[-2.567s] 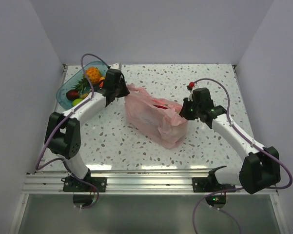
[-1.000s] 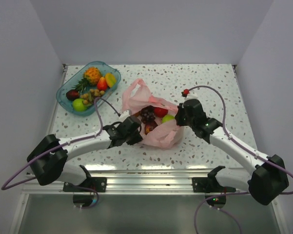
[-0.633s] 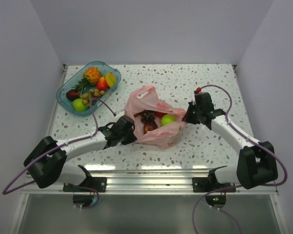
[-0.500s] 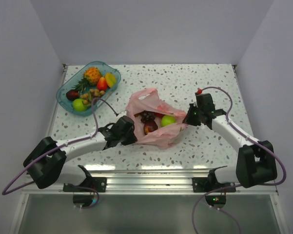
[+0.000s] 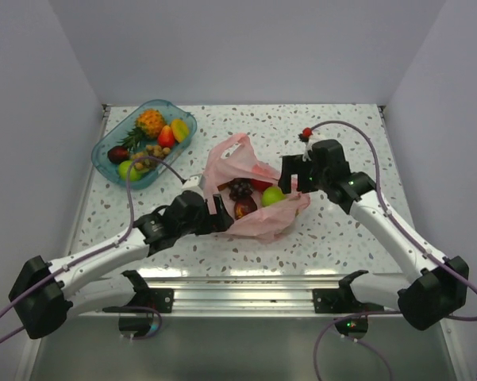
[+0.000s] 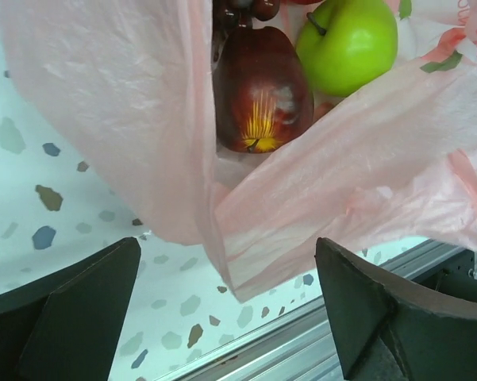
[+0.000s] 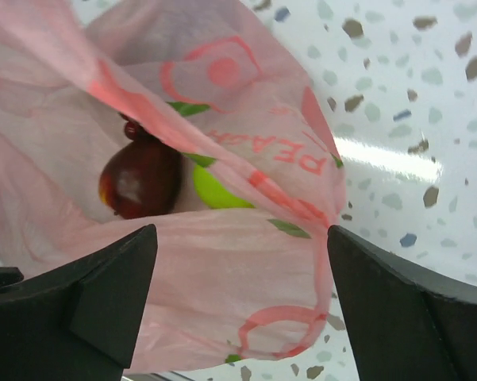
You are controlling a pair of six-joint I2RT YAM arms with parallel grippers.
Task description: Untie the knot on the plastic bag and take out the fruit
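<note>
The plastic bag (image 5: pixel 263 226) lies crumpled mid-table with its mouth wide open; no knot shows. Fruit sits inside: a lime-green apple (image 5: pixel 272 195), dark grapes (image 5: pixel 240 189) and a dark red apple (image 5: pixel 244 209). My left gripper (image 5: pixel 217 213) is open at the bag's near-left edge. In the left wrist view, the bag's (image 6: pixel 127 111) loose corner hangs between the spread fingers (image 6: pixel 79 309), untouched, with the red apple (image 6: pixel 262 91) and green apple (image 6: pixel 349 48) beyond. My right gripper (image 5: pixel 289 178) is open at the bag's right side, its fingers (image 7: pixel 103 302) straddling the bag wall (image 7: pixel 246 302).
A clear blue tray (image 5: pixel 98 155) at the back left holds a small pineapple (image 5: pixel 151 121) and other fruit. The metal rail (image 5: pixel 238 295) runs along the table's near edge. White walls close in the back and both sides.
Both grippers were shut on the bag's edges, pulling its mouth apart. Both have now opened and let go. The right gripper has risen a little; the left arm's base has swung.
</note>
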